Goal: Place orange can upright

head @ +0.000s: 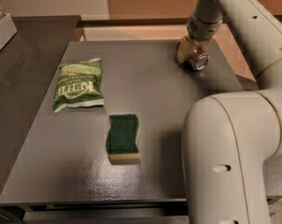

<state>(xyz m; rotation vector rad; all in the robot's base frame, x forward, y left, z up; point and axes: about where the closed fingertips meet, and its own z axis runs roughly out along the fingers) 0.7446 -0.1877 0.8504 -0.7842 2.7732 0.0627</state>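
The orange can point(198, 60) is at the far right of the dark table point(85, 181). It is tilted on its side, with one shiny silver end facing the camera. My gripper point(191, 53) comes down from the arm at the top right and is closing around the can. One cream finger point(182, 49) shows on the can's left side; the other is hidden behind the can. The can is at or just above the table top; I cannot tell whether it touches.
A green chip bag point(78, 84) lies flat at the left middle of the table. A green sponge point(123, 137) lies near the front centre. My large white arm segment point(225, 148) covers the front right. A darker counter point(24, 55) adjoins the table on the left.
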